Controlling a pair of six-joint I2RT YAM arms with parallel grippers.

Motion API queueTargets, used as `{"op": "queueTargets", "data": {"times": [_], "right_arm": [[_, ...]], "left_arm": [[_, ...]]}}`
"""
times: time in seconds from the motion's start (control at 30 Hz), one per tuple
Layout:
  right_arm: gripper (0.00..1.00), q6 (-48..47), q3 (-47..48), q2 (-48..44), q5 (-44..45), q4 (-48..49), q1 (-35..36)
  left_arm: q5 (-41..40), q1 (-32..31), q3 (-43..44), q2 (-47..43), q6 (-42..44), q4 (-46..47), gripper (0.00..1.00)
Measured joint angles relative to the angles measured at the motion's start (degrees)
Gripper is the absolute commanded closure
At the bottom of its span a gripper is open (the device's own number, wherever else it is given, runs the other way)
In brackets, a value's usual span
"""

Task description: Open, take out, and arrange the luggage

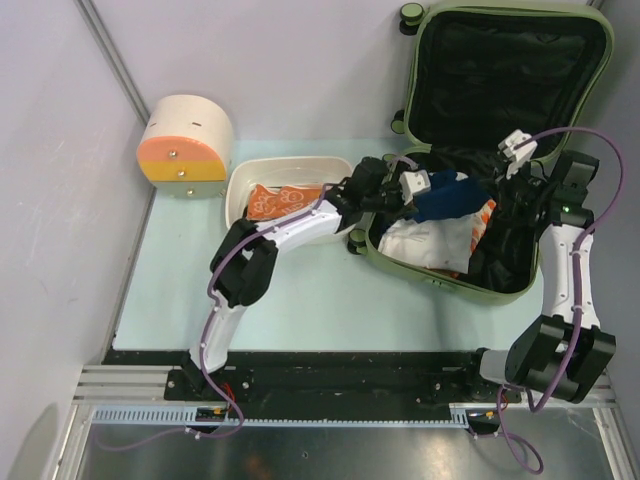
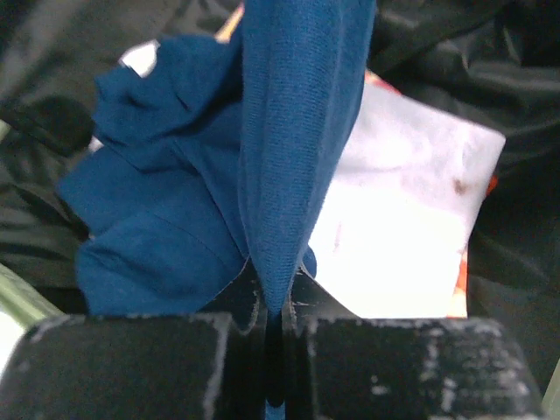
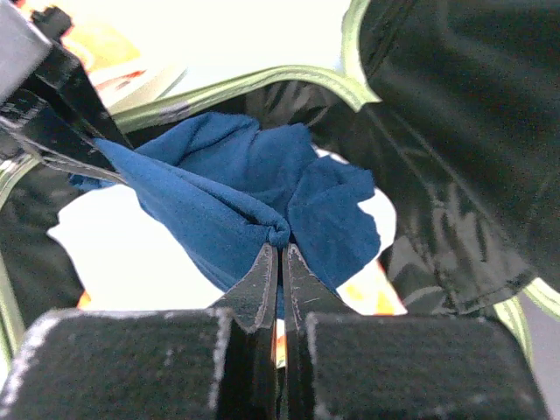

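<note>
1. Top external view: the luggage (image 1: 500,75) is seen open at the upper right of the frame, with its lid propped up at the back and its base resting on the surface (image 1: 300,300).
2. A blue cloth (image 1: 455,195) is held over the base, between the two arms.
3. The left gripper (image 2: 273,293) is clamped on a hanging fold of the cloth; no gap is visible between its jaws.
4. The right gripper (image 3: 282,254) is pinched tight on a bunched part of the same cloth.
5. A white packet (image 1: 420,240) and some orange items are seen lying in the base under the cloth.
6. A white tub (image 1: 290,160) holding orange packets stands just left of the luggage, and a round box (image 1: 185,140) is seen at the upper left.
7. Opening is judged done, and the packing-in step is in hand.
8. Next, the cloth must be lowered into the base. Both arms should be moved together, or one grip released, so that the fabric is not overstretched.
</note>
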Motion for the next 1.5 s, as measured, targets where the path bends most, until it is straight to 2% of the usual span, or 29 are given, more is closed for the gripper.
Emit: {"op": "queueTargets", "data": {"times": [0.17,0.27,0.57,0.73,0.8,0.9,0.93,1.0,1.07,1.1,1.13,1.2,1.3,1.37,1.4,1.5], "right_arm": [[1.0,7.37,-0.04,-1.27,2.64,6.93,-0.35],[1.0,8.7,-0.04,-2.82,2.99,7.54,-0.92],[1.0,4.13,-2.34,-11.72,1.62,-6.95,-4.07],[1.0,2.12,-5.88,-12.55,1.66,-10.43,-4.83],[1.0,2.4,-6.56,-10.27,2.89,-9.77,-4.24],[1.0,4.33,-6.99,-3.82,5.88,-4.37,-3.02],[1.0,5.05,-7.02,-1.25,6.95,-1.97,-2.6],[1.0,6.54,-7.08,3.72,9.27,3.17,-1.51],[1.0,7.74,-7.08,8.22,11.89,8.13,-0.31],[1.0,8.26,-7.06,10.91,13.68,11.28,0.59],[1.0,8.7,-7.06,12.74,14.82,13.18,1.27],[1.0,9.55,-6.82,16.9,17.38,17.18,2.84],[1.0,10.34,-6.14,20.98,20.17,20.96,4.39],[1.0,10.82,-5.84,22.27,21.68,22.49,4.83],[1.0,11.21,-5.6,22.43,22.1,22.93,4.87],[1.0,11.85,-4.72,22.47,22.67,24.35,4.9]], "left_arm": [[2.23,0.81,7.1,-0.31,0.35,-2.45,1.0],[3.21,0.96,8.87,-2.19,1.97,-5.7,1.0],[8.79,-2.32,-3.13,-13.44,9.9,-14.78,1.0],[9.94,-3.21,-3.45,-13.31,10.19,-18.6,0.98],[10.14,-2.71,-0.39,-11.32,9.64,-20.22,0.95],[10.54,-1.38,8.63,-5.27,7.76,-21.79,0.84],[10.73,-0.72,12.37,-2.69,6.97,-21.79,0.76],[10.95,0.83,18.99,2.08,5.6,-22.01,0.74],[10.43,2.36,23.58,5.75,4.5,-22.1,0.61],[9.68,2.95,25.16,7.26,4.11,-22.14,0.59],[8.87,3.32,26.05,8.24,3.93,-22.12,0.59],[5.81,4.24,27.63,10.25,3.1,-22.49,0.52],[1.16,5.01,28.17,11.72,2.34,-22.97,0.34],[-1.75,5.09,28.17,11.91,1.11,-23.76,0.14],[-2.29,5.09,28.17,11.91,1.25,-23.87,0.11],[-1.99,4.92,26.38,10.45,1.57,-23.67,0.11]]}}
